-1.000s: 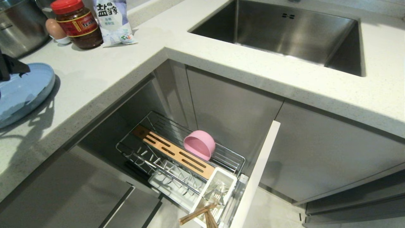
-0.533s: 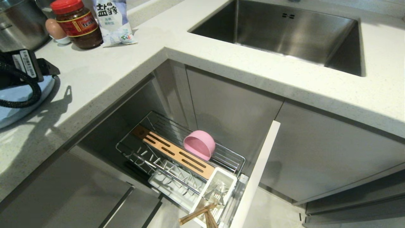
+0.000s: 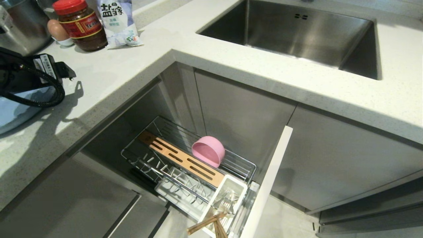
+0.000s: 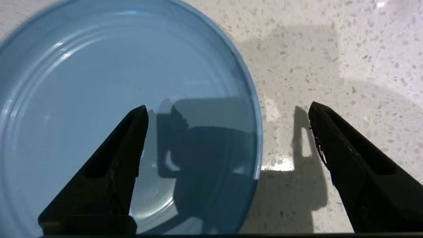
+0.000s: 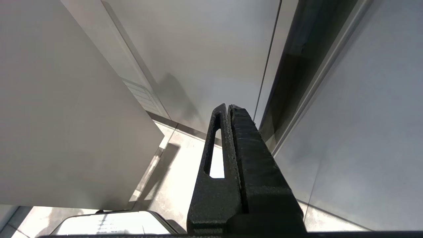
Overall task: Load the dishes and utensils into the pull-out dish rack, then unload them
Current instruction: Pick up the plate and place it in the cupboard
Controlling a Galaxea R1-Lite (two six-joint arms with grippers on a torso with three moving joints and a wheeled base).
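The light-blue plate (image 4: 125, 99) lies flat on the speckled countertop at the far left (image 3: 13, 112). My left gripper (image 4: 228, 105) hovers open just above it. One finger is over the plate, the other is over the bare counter, and the plate's rim runs between them, untouched. The left arm (image 3: 29, 76) covers much of the plate in the head view. Below, the pull-out dish rack (image 3: 127, 153) holds the pink bowl (image 3: 208, 151) on its side. Wooden chopsticks (image 3: 205, 224) and metal utensils (image 3: 228, 200) stand in its white caddy (image 3: 238, 185). My right gripper (image 5: 228, 106) is shut and parked low by the cabinet fronts.
A steel pot (image 3: 19, 29), an egg (image 3: 57, 30), a red-lidded jar (image 3: 81, 24) and a salt bag (image 3: 115, 21) stand at the back left of the counter. The steel sink (image 3: 297, 29) is at the back right. The rack's pale cabinet front (image 3: 267, 185) juts out.
My left arm has come further into the head view, moving right over the plate and hiding more of it. The rack and its contents have not moved.
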